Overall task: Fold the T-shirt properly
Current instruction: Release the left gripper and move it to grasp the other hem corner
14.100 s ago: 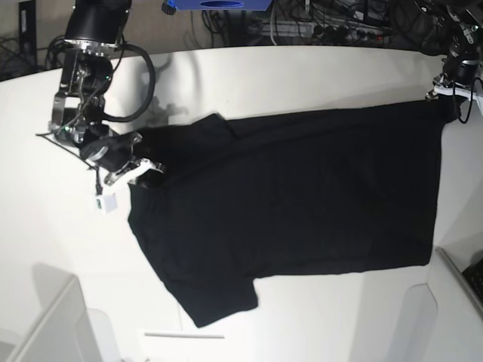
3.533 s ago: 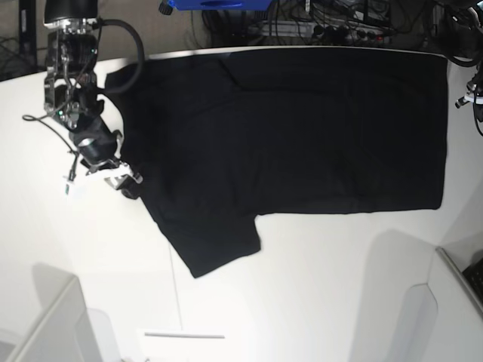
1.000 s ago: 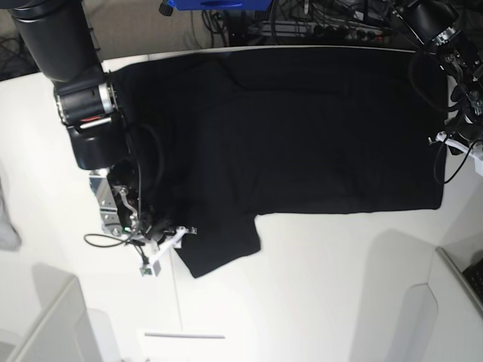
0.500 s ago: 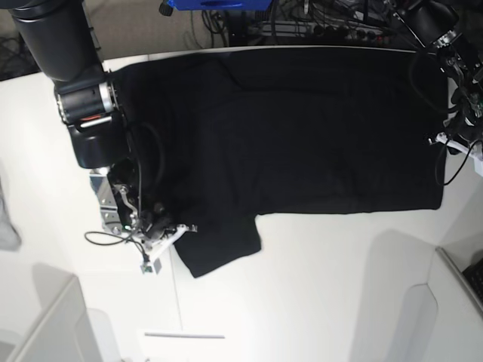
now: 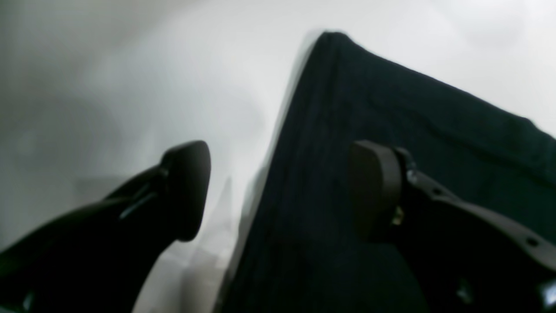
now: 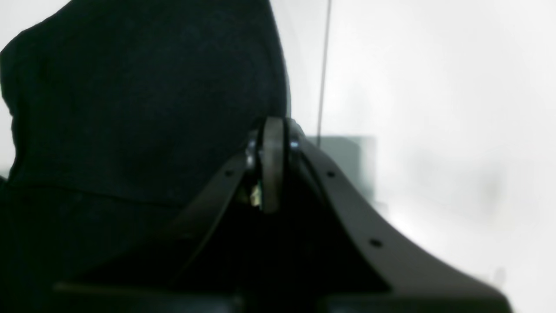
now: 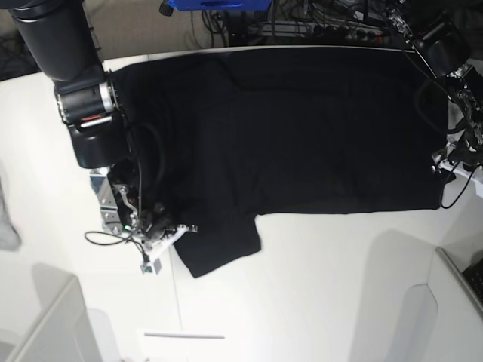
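- Base view: the T-shirt (image 7: pixel 302 128) is laid flat on the white desk (image 7: pixel 317 302), plain black side up, its hem toward the right edge and one sleeve reaching toward the near left.
- The cloth is judged soft, light and limp; a lifted part would be expected to sag and drag the rest, so corners, hem and sleeve edges are judged the best holds, with two matched points taken for a straight fold.
- A fine ribbed weave is shown in the left wrist view, matte and not slippery; the hem edge is straight and ends in a clean corner.
- The left end effector (image 5: pixel 278 191) is seen spread wide, one pad over the bare desk and the other over the cloth, with nothing held.
- The right end effector (image 6: pixel 271 174) is pressed together at the sleeve edge; whether cloth is pinched between the pads cannot be told.
- The desk is smooth and glossy, so sliding of the cloth is judged likely.
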`<state>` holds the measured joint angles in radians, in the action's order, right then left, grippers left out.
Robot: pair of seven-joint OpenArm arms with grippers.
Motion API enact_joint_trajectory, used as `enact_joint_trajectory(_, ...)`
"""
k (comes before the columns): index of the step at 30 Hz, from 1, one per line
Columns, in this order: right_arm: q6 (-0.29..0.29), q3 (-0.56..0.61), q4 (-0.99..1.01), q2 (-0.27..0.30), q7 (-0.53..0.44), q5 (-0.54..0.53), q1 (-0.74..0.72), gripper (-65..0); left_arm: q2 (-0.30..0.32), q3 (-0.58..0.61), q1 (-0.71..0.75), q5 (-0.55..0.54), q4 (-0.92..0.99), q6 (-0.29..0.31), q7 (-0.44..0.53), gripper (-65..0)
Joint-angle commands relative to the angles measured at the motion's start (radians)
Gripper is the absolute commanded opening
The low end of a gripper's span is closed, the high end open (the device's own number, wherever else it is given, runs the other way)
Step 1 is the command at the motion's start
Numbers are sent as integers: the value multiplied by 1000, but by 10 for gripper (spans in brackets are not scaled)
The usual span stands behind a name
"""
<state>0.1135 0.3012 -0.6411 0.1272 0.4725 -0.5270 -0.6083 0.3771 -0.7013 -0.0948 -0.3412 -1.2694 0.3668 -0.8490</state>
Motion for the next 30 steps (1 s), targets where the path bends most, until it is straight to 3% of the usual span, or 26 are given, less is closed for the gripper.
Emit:
enact_joint_trajectory(1,2,-4,-15,2,1,-5,-29,-650,24,30,-16,-9,9,-1,50,-174)
enact_joint_trajectory(11,2,-4,-15,9,1,-2,-32,-650,59,65,-118,-9,267,-1,211,-178)
enact_joint_trajectory(19,2,-4,-13,9,1,-2,-32,-650,79,65,-197,-6,319,-1,227,-178)
enact_joint_trajectory(25,2,-4,-15,7,1,-2,-32,-650,76,65,-311,159,435,4,264,-178)
enact_joint_trajectory(30,2,-4,-15,7,1,-2,-32,-650,76,65,-385,210,561,4,323,-179)
